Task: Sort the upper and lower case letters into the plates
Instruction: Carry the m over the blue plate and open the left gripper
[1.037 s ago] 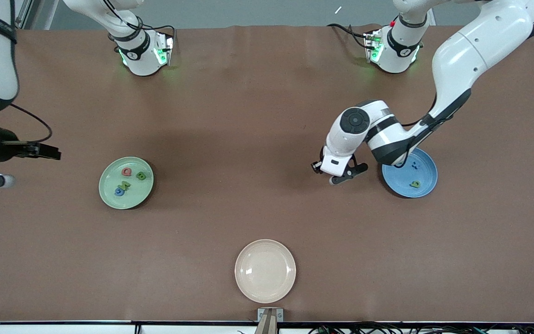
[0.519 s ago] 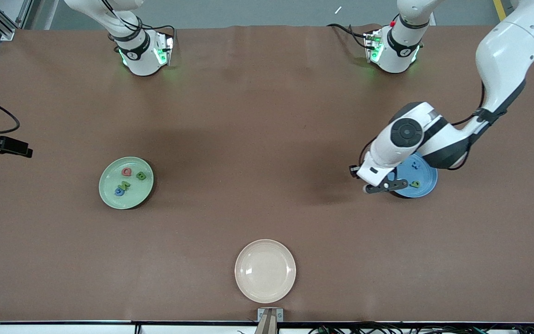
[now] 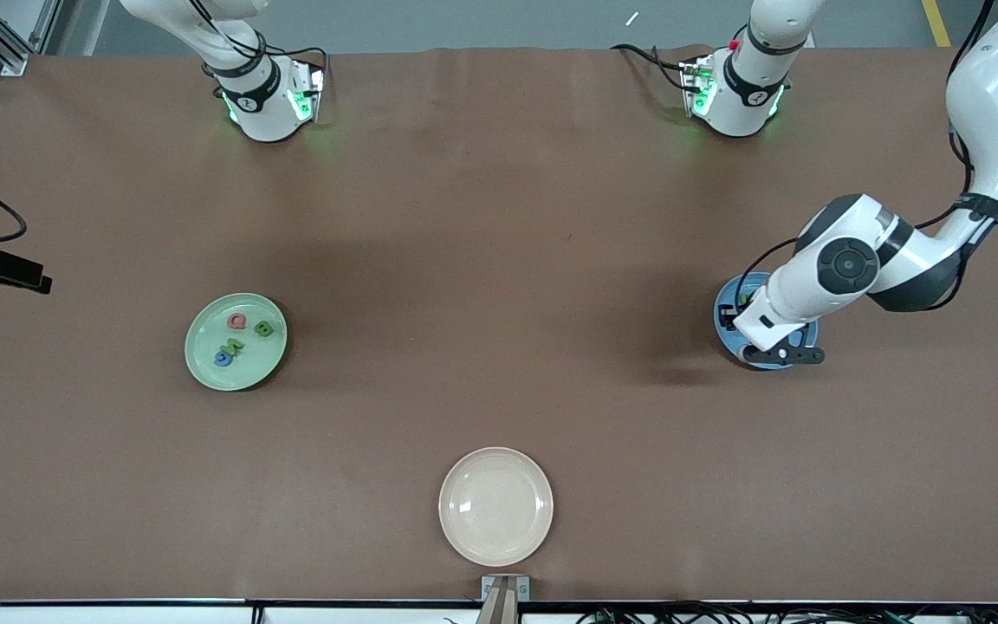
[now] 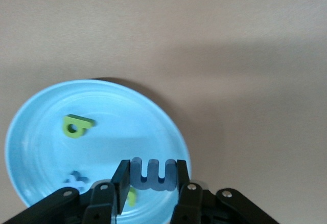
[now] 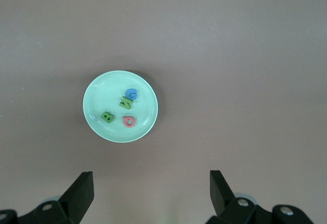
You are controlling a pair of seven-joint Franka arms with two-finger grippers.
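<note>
Brown covering spreads over the whole desk (image 3: 482,260), with both arm bases along its edge farthest from the front camera. Toward the right arm's end sits the pale green plate (image 3: 203,364), holding the red Q (image 3: 237,321), green B (image 3: 263,328), green N (image 3: 233,347) and blue G (image 3: 223,358). Toward the left arm's end, the left pincer (image 4: 150,175) hangs over the blue plate (image 4: 41,132), clamped on the blue m (image 4: 151,174). In that plate lie the green q (image 4: 76,126) and the blue x (image 4: 75,180); a bit of green shows beside the fingers (image 4: 121,179). The right pincer (image 5: 151,188) waits spread wide, high above the green plate. A cream-white plate (image 3: 495,506) lies nearest the front camera.
</note>
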